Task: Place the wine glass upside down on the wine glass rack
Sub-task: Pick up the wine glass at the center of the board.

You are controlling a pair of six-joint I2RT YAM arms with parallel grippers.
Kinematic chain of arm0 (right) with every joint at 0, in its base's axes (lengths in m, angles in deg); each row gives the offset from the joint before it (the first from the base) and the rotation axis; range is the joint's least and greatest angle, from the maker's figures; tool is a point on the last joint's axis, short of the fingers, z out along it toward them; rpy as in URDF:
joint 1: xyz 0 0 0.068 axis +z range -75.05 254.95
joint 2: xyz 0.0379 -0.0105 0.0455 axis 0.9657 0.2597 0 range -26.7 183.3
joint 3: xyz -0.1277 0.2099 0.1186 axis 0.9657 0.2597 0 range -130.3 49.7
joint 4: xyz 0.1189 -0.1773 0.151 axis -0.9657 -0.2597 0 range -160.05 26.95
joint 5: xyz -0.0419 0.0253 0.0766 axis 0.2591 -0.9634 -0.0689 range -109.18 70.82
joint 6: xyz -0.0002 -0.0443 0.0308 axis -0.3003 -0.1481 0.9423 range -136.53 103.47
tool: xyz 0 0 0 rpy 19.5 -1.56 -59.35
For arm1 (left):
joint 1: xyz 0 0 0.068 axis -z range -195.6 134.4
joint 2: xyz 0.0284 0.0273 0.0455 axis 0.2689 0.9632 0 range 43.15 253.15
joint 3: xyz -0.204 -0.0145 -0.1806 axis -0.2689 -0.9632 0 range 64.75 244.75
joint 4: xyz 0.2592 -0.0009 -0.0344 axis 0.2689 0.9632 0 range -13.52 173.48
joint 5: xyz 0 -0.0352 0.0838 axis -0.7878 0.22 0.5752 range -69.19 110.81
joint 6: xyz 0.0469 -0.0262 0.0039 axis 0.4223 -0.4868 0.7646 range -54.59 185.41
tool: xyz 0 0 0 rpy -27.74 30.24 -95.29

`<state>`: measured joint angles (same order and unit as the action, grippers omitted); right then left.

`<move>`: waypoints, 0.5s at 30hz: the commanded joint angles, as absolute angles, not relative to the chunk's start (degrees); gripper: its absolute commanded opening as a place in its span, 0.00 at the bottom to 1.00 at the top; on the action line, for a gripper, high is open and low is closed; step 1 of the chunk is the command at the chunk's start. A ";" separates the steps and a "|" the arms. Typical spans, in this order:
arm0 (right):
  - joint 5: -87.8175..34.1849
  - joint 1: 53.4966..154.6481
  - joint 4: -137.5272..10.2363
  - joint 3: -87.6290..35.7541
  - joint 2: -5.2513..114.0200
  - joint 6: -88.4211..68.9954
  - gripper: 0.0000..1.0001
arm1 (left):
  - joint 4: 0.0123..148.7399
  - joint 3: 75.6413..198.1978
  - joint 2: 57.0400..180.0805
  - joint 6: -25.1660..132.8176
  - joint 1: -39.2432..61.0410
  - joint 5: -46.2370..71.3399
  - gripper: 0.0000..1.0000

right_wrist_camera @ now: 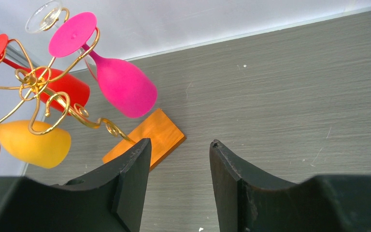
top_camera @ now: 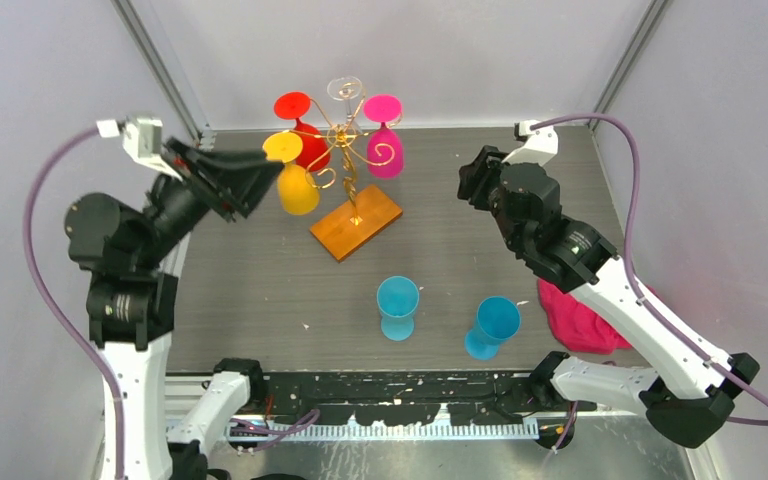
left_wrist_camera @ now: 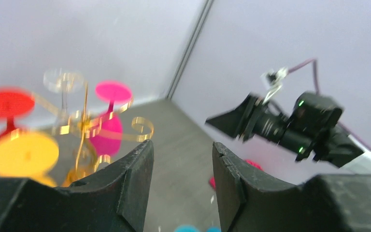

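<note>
Top external, starting nearest the arm bases: finding two teal wine glasses standing bowl-up on the table, on the near side of the wine glass rack [top_camera: 345,165] and well apart from it. Placing the left teal glass [top_camera: 398,305] in front of the rack's wooden base [top_camera: 357,222] and the right teal glass [top_camera: 493,326] further right, just beside a pink cloth [top_camera: 580,318]. Judging one of these to be the wine glass awaiting hanging.

Moving outward: seeing the right gripper [top_camera: 475,180] hovering right of the rack, jaws parted and holding nothing. Seeing the left gripper [top_camera: 275,168] close on the rack's left, near the yellow glass [top_camera: 297,188], likewise parted and empty.

Farther back: counting yellow, red glass [top_camera: 308,145], clear glass [top_camera: 344,88] and pink glass [top_camera: 386,150] hanging upside down.

Doing the step well: avoiding any nudge to the yellow glass, taking a teal glass by the stem, inverting it, then sliding the stem into the free scroll arm [right_wrist_camera: 108,126] showing in the right wrist view, with the foot resting above the wire.
</note>
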<state>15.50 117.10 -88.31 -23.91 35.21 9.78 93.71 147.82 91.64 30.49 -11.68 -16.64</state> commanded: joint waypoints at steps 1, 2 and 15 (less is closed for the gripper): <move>17.08 116.62 -85.09 -27.61 36.59 7.90 0.54 | 80.33 160.03 101.67 26.04 -7.52 -19.57 0.50; 17.00 116.40 -84.84 -27.77 36.85 7.77 0.54 | 80.33 163.05 103.91 27.35 -5.49 -18.75 0.50; 14.80 114.25 -93.18 -36.06 41.05 3.50 0.56 | 101.81 206.60 133.65 48.78 14.68 -12.43 0.57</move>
